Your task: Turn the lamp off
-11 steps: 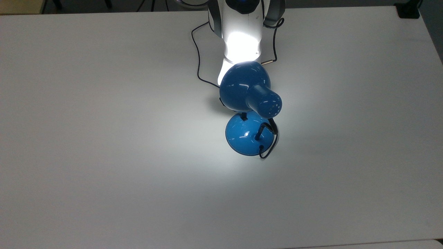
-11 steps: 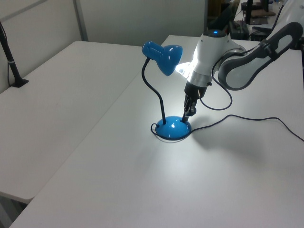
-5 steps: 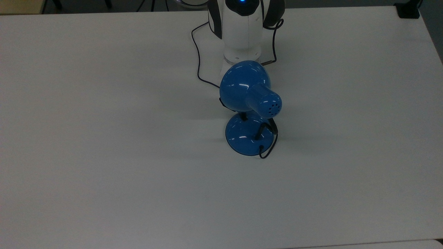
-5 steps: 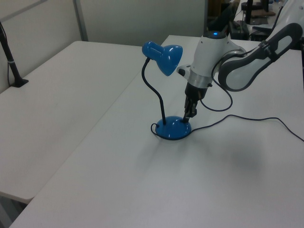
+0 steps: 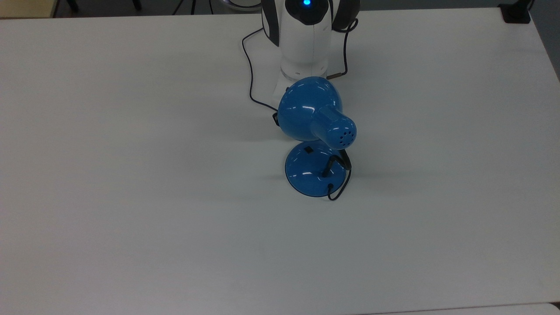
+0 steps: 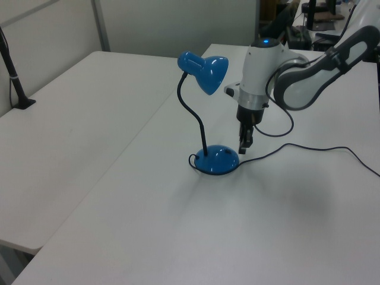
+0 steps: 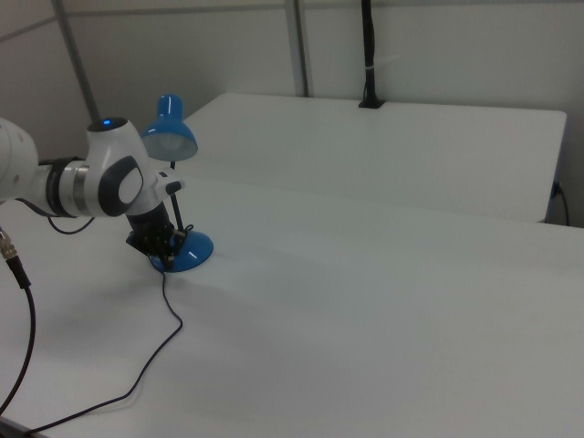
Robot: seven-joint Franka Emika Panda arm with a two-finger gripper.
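Observation:
The glossy blue lamp (image 5: 311,109) stands mid-table, unlit, its bell shade (image 6: 206,70) held over the round base (image 6: 217,160) by a bent black neck. A small black switch (image 5: 309,149) shows on the base (image 5: 313,174). My gripper (image 6: 244,145) hangs shut just off the base's edge, on the left view's right, clear of it and holding nothing. In the right view the gripper (image 7: 155,242) is beside the base (image 7: 187,256), under the shade (image 7: 172,130). In the top view the shade hides most of the gripper.
The lamp's black cord (image 6: 297,146) trails across the table past my arm (image 5: 305,39). A black clamped post (image 6: 15,77) stands at the far table's edge; it also shows in the right view (image 7: 368,55). A seam joins the two white tables (image 6: 119,148).
The lamp was lit a second ago and is now dark. My gripper, then touching the switch on the base, has drawn back to the left view's right.

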